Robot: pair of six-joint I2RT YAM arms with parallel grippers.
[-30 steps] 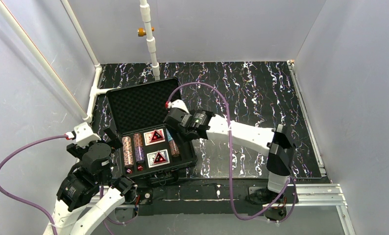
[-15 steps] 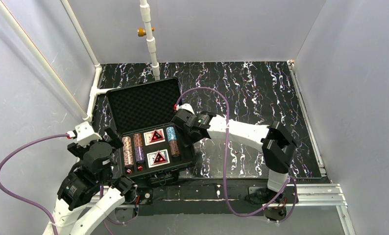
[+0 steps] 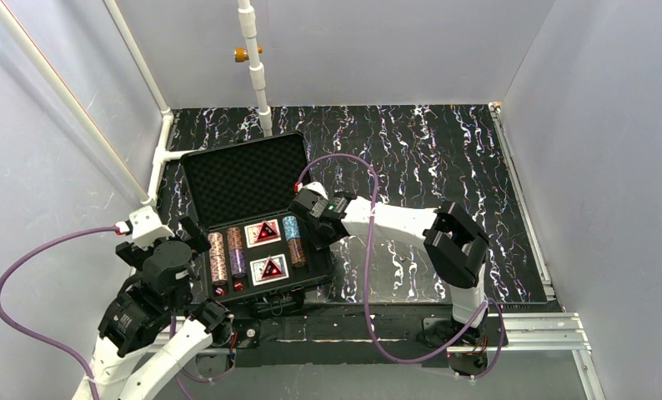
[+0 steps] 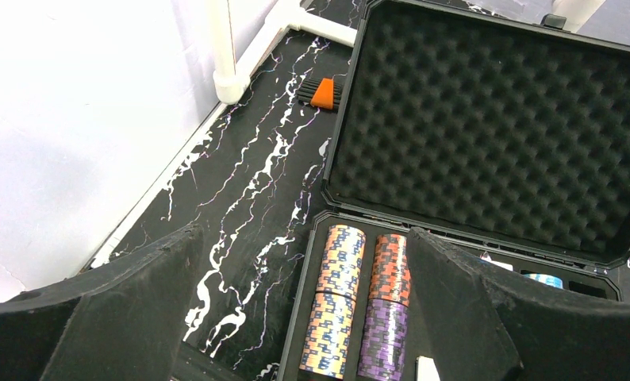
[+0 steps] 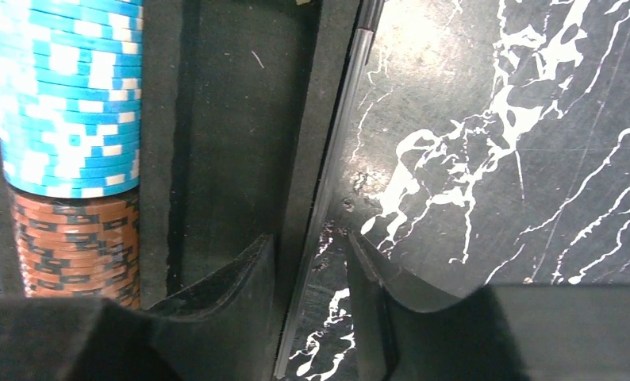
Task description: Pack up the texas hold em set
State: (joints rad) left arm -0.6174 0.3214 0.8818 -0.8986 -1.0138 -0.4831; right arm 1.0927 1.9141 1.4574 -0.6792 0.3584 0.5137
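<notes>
The black case lies open, with its foam-lined lid (image 3: 243, 177) up at the back and its slotted tray (image 3: 321, 268) in front. The tray holds chip stacks (image 3: 218, 257), two card decks with red triangles (image 3: 263, 232) and small red dice (image 3: 220, 291). My left gripper (image 3: 193, 242) is open wide over the tray's left edge. In its wrist view the orange-blue (image 4: 339, 294) and red-purple (image 4: 387, 302) stacks lie between its fingers. My right gripper (image 5: 312, 262) is narrowly open and straddles the tray's right wall (image 5: 336, 143), beside blue (image 5: 66, 95) and brown (image 5: 74, 246) chips.
A small orange-and-black object (image 4: 323, 93) lies on the marbled mat left of the lid. A white pipe (image 3: 257, 75) stands behind the case, and another pipe (image 4: 220, 48) stands at the left wall. Grey walls enclose the mat on three sides.
My right gripper has come down at the tray's right rim, and its elbow has swung left. The left arm has stayed still.
</notes>
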